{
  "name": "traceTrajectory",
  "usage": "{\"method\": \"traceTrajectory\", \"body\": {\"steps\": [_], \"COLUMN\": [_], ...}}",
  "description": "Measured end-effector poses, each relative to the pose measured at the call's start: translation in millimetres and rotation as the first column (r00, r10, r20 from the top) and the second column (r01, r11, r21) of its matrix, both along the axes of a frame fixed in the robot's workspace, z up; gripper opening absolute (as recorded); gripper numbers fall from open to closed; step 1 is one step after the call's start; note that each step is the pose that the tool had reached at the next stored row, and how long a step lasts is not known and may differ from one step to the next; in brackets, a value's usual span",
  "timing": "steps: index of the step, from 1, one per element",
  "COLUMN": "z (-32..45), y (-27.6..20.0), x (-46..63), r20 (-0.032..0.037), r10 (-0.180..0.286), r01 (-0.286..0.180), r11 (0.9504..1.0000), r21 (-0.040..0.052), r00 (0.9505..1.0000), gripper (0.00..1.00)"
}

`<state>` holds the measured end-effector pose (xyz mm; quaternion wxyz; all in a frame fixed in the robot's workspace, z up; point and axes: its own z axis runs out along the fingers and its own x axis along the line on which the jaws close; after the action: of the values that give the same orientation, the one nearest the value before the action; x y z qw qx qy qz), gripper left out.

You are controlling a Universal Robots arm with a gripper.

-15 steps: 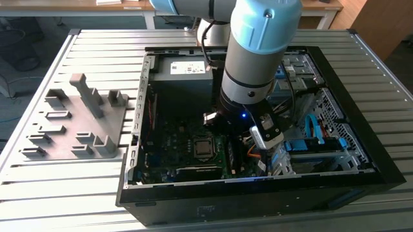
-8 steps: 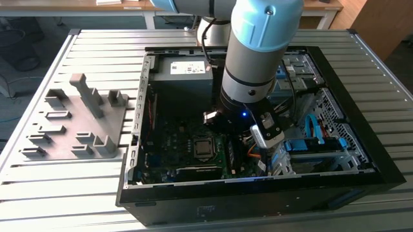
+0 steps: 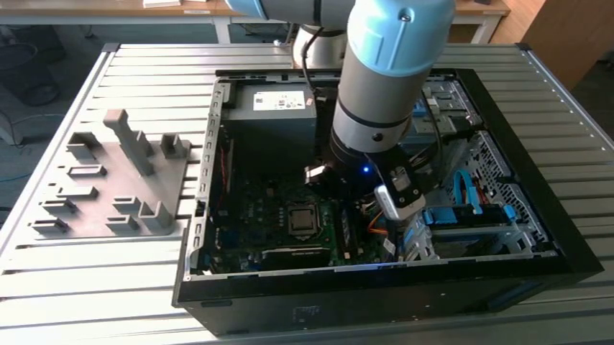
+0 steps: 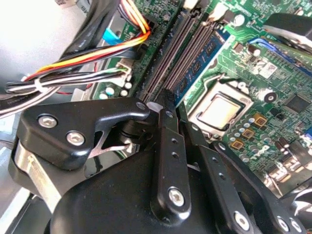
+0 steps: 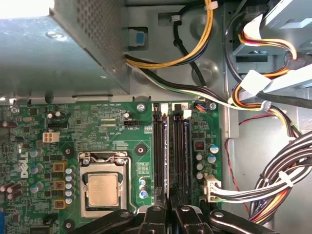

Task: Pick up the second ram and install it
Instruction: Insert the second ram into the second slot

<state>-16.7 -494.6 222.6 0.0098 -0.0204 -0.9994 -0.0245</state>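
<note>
While the arm reaches into the case:
Hand [image 5: 169, 214]: fingers pressed together, clamping the second ram.
Second ram [image 5: 170, 192]: edge-on between the fingertips, directly over the memory slots [image 5: 173, 146].
Processor [image 5: 103, 189]: just beside the hand.

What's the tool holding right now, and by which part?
The second ram, edge-on between the fingertips; the tool sits low over the memory slots.
</note>
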Motion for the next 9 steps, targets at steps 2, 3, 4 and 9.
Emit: {"method": "traceTrajectory", "body": {"steps": [2,3,4,9], "z": [-0.3,-0.5,-0.9,-2.8], "y": [1.2,1.3,1.4,1.9], "x": [0.5,0.3,-0.2,-3.7], "r20": [0.0001,0.0001,0.0001,0.0000], "r10": [0.000,0.000,0.000,-0.001], "r01": [0.000,0.000,0.000,0.001], "r11": [1.0000,1.0000,1.0000,1.0000], "r21": [0.0001,0.0001,0.0001,-0.0002], "r00": [1.0000,1.0000,1.0000,1.0000], "gripper": [0.14,0.14,0.14,0.14]}}
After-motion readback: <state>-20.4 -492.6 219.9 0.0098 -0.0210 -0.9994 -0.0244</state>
